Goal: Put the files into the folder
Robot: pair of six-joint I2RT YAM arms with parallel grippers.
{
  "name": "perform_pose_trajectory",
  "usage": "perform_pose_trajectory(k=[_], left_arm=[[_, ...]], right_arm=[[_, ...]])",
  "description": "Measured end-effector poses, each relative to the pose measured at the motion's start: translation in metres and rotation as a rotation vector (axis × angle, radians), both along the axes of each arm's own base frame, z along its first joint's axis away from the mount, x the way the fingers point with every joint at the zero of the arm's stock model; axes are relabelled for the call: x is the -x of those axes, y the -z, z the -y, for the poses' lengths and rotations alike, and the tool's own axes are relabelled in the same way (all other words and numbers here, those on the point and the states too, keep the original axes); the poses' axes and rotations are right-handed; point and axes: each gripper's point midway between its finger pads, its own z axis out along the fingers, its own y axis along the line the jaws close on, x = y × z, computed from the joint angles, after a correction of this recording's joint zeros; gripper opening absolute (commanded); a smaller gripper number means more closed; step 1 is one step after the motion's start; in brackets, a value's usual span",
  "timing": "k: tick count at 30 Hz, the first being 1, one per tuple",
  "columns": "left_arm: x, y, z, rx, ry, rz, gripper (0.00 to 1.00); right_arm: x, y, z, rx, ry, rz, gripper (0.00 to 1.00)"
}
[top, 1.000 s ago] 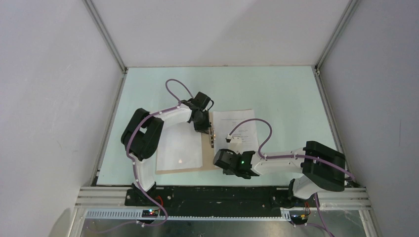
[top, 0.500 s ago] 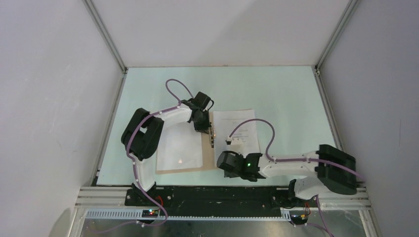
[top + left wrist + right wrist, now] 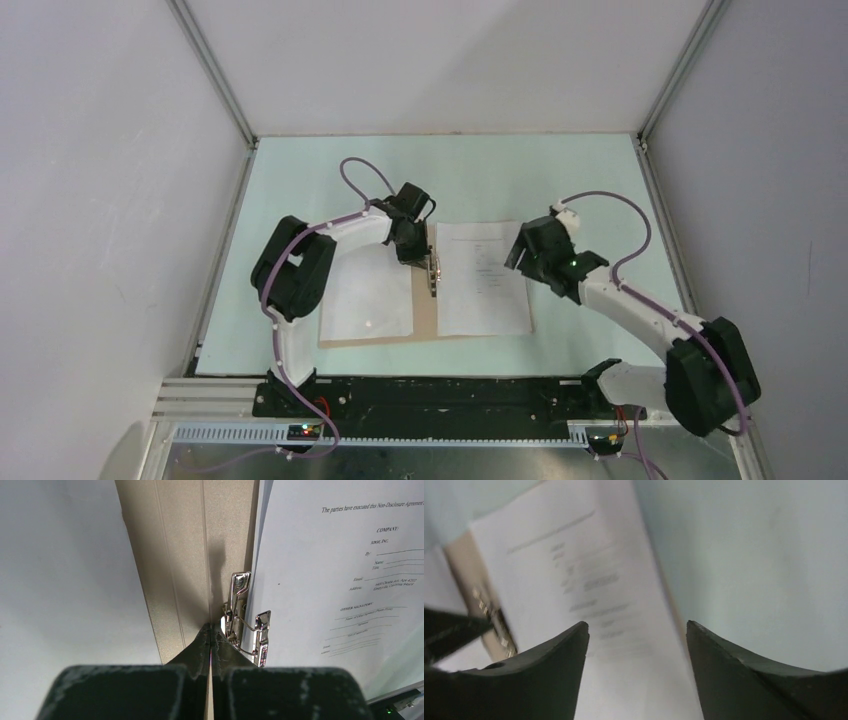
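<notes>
Your right gripper [image 3: 636,630] is now away from the near edge, open above the printed files [image 3: 483,280], which lie flat on the open folder [image 3: 425,328]. Your left gripper [image 3: 211,630] is closed.

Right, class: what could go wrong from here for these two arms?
1. The open right gripper hangs over the outer edge of the files; a careless descent could crumple or skew them.
2. The shut left gripper sits beside the metal clip on the folder; slipping could knock it.
</notes>
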Motion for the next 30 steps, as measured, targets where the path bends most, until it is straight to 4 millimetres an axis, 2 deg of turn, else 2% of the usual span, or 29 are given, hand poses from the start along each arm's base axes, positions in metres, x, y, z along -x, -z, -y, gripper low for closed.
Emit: perform_pose_trajectory(k=[3,7,11,13,17,23,30], left_arm=[[0.0,0.0,0.001,0.001,0.003,0.0,0.0],[-0.001,0.0,0.001,0.0,0.011,-0.001,0.0],[-0.001,0.0,0.002,0.002,0.019,-0.002,0.0],[-0.001,0.0,0.003,0.003,0.02,-0.002,0.0],[-0.002,0.0,0.003,0.004,0.022,-0.003,0.0],[-0.002,0.0,0.004,0.006,0.029,-0.004,0.0],[-0.002,0.0,0.004,0.007,0.03,-0.005,0.0]], right_arm=[[-0.027,0.014,0.03,0.007,0.074,-0.016,0.82],[-0.048,0.04,0.046,0.015,0.1,-0.067,0.83],[-0.07,0.049,0.038,0.007,0.073,-0.078,0.83],[-0.085,0.047,0.031,0.004,0.061,-0.063,0.82],[-0.101,0.043,0.017,0.001,0.035,-0.038,0.81],[-0.111,0.052,0.001,0.019,0.009,-0.05,0.81],[-0.114,0.064,0.011,0.047,0.032,-0.077,0.81]])
